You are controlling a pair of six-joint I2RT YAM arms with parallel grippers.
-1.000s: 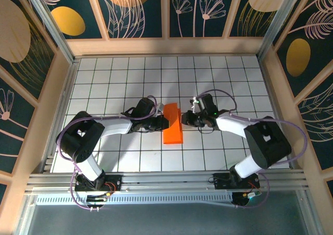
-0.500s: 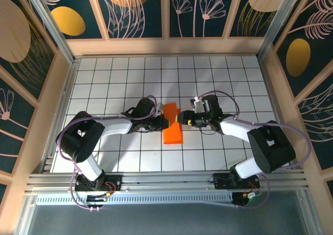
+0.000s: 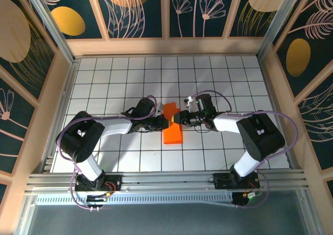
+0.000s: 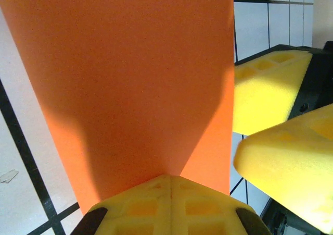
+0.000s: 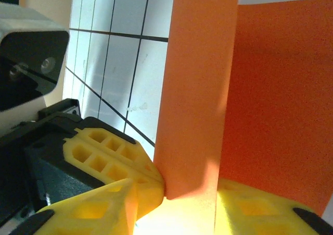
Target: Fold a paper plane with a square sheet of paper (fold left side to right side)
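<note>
We saw the orange paper [image 3: 173, 130] lying near the middle of the white gridded counter [image 3: 104, 78]. It was folded into a narrow strip, with a raised flap at its far end. The left gripper [image 3: 164, 122] reached in at the paper's left edge and the right gripper [image 3: 180, 119] at its right edge, so the two faced each other across the fold.

From the left wrist, the paper [image 4: 135, 78] rose as a broad, plain orange face above the left gripper [image 4: 170, 180]. Its yellow fingers [image 4: 130, 206] met along a centre seam with the paper's edge running in between. We took them as clamped on the paper, though the pinch itself was hidden. The right gripper's fingers [image 4: 268, 89] sat just beside the paper's right edge.

From the right wrist, the right gripper [image 5: 190, 196] had an upright flap of the paper [image 5: 200, 78] between its yellow fingers [image 5: 104, 209], still closing on it. The left gripper's fingers [image 5: 101, 146] touched them from the left.
</note>
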